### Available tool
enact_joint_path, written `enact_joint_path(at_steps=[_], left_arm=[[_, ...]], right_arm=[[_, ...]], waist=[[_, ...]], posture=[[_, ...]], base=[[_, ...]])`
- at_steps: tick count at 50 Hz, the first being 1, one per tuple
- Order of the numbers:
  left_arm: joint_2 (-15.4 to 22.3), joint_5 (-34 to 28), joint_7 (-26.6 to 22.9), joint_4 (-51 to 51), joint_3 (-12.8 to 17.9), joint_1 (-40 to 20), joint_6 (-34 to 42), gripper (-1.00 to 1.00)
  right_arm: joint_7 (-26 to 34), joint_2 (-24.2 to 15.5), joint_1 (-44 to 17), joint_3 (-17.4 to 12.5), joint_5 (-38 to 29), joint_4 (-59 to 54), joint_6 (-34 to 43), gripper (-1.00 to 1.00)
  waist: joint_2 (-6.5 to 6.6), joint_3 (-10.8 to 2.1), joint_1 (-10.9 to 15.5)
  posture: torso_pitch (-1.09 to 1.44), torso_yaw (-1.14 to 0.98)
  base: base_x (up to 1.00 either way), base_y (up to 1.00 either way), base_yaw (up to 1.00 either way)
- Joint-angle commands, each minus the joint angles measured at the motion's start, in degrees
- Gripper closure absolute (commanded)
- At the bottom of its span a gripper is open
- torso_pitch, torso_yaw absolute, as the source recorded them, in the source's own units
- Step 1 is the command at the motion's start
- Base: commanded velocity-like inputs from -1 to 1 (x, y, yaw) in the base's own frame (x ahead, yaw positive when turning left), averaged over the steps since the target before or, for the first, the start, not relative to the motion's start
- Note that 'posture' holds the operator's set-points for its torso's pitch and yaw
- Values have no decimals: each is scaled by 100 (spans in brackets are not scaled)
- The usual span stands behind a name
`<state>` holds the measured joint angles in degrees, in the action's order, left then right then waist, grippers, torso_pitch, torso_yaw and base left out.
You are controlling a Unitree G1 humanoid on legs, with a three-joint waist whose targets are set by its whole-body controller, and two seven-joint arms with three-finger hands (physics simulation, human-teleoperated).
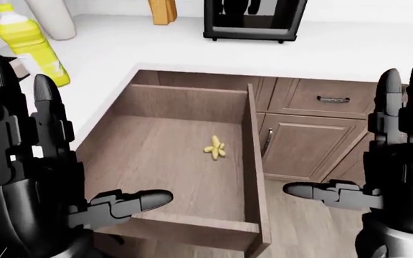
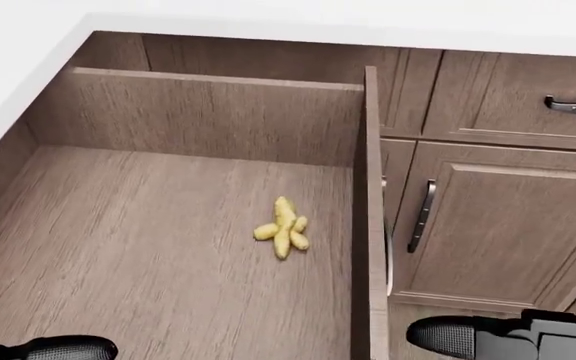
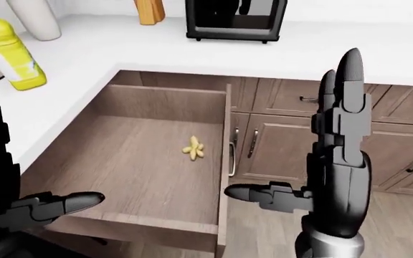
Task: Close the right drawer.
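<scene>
The wooden drawer stands pulled far out from under the white counter. A small yellow piece of ginger lies on its floor. My left hand is raised at the left of the left-eye view, fingers spread and empty, its thumb over the drawer's near wall. My right hand is raised to the right of the drawer, fingers straight up and open, thumb pointing at the drawer's right side. Neither hand touches the drawer.
A yellow bottle, a white jar, a wooden block and a black appliance stand on the counter. Closed cabinet doors and a small drawer with dark handles lie right of the open drawer. Wooden floor below.
</scene>
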<state>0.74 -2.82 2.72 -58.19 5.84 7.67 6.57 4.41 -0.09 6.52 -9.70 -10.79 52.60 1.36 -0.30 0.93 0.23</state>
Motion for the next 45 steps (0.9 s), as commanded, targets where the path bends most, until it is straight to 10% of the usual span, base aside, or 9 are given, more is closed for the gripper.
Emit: enact_joint_path(at_steps=[1,14,22,32,45], left_arm=[[12,-4,2,-181,17,-49,-125,-100],[-35,-23,-38,-181,14,-9,-163,-100],[-23,-52,-20,-181,-16,-22,-153,-100],[9,-49,5,-181,-4,-83,-84,-100],[-17,-30,-21,-181,27,-58,-112,-100]], right_arm=[[-17,-46,-128,-153,117,255,51,-100],[-13,-420,-295,-1864,901,-397,-35,-100],[-144,-430,-86,-2344,1043,-1571,-866,-100],[-412,-520,-5,-2338,923,-3315,-1744,-100],[-804,-811,-255,-1434,509,-5391,-2244,-100]], waist=[[-7,-65,0],[-61,14,5],[-69,37,-7],[-74,33,-11],[-70,-9,-9]], posture=[[0,0],[0,0],[0,0],[0,0],[0,0]], base=[[0,0,0],[0,0,0],[0,0,0],[0,0,0],[0,0,0]])
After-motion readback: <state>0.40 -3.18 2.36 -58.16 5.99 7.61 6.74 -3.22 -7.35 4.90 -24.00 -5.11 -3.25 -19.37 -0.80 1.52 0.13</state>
